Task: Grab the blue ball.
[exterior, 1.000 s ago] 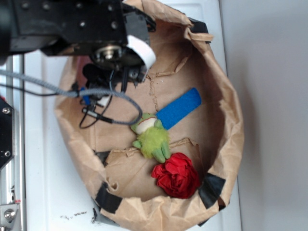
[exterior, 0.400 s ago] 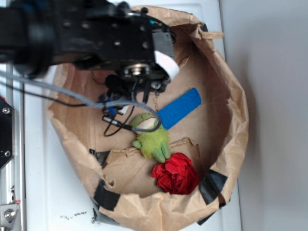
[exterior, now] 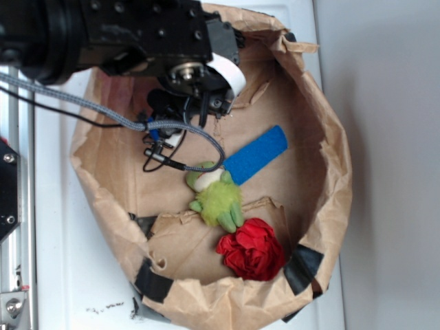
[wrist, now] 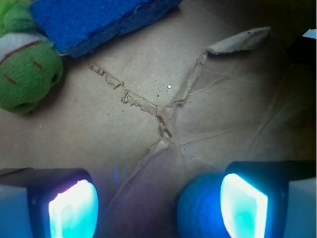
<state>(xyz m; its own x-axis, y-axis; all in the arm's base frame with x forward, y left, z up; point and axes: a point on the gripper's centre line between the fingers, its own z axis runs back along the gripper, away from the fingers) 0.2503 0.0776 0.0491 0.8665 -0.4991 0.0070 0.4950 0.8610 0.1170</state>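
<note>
In the wrist view the blue ball (wrist: 200, 210) lies on the brown paper floor between my fingers, resting against the inner side of the right pad (wrist: 243, 207). A wide gap separates it from the left pad (wrist: 74, 209). My gripper (wrist: 158, 208) is open and holds nothing. In the exterior view the gripper (exterior: 189, 103) hangs under the black arm in the upper left of the paper bag (exterior: 337, 172), and the arm hides the ball there.
A green plush frog (exterior: 214, 196) (wrist: 25, 74) lies mid-bag beside a flat blue strip (exterior: 258, 153) (wrist: 99, 20). A red crumpled cloth (exterior: 253, 249) sits lower right. A grey cable (exterior: 103, 117) loops over the bag's left side. Raised paper walls ring everything.
The arm shifted slightly right and down, then drew back a little toward the bag's upper left edge. The bag's rim shifted slightly. Frog, strip and red cloth stayed put.
</note>
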